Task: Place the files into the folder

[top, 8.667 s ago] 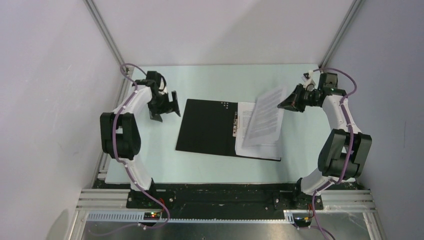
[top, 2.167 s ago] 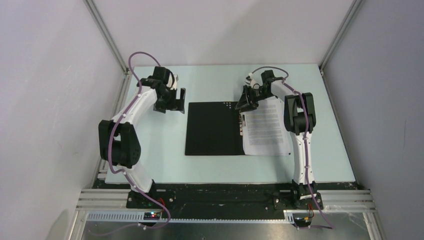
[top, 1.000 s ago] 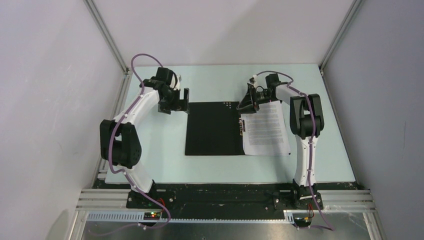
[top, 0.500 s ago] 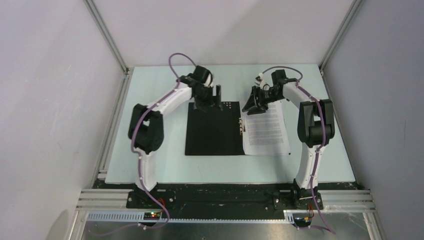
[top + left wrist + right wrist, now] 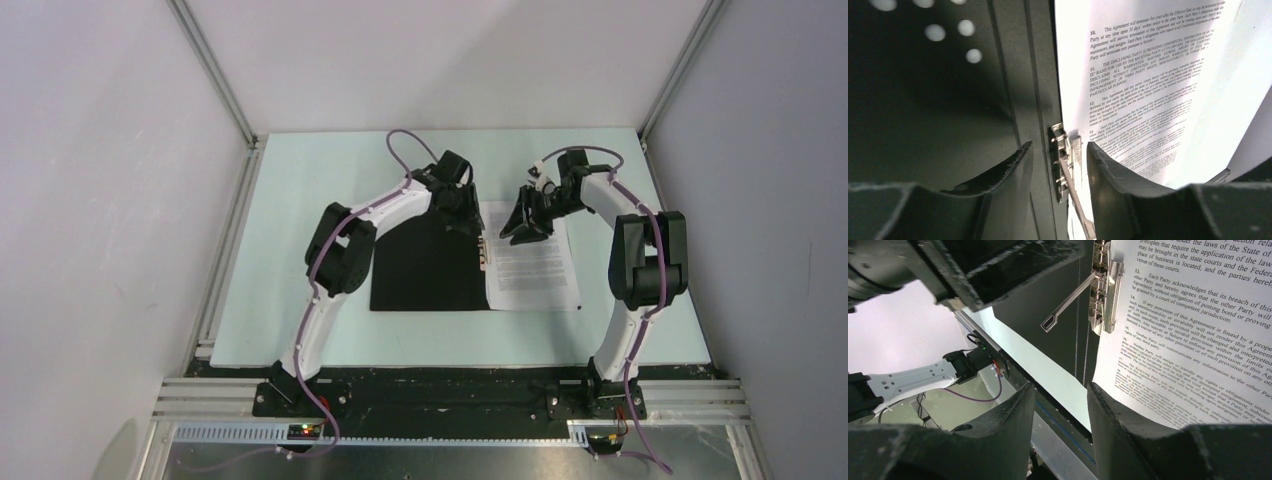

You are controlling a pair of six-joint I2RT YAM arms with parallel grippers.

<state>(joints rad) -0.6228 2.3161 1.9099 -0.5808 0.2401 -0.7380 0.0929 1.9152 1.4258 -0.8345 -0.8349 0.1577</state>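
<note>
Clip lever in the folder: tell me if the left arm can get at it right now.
Probably yes. The left gripper sits right over the clip lever, its open jaws either side, nothing between. The right gripper hangs apart, over the files.

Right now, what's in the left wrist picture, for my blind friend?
The left gripper, open, straddles a small silver metal clip inside the flat black folder. White paper sheets with small black print lie right of the clip.
</note>
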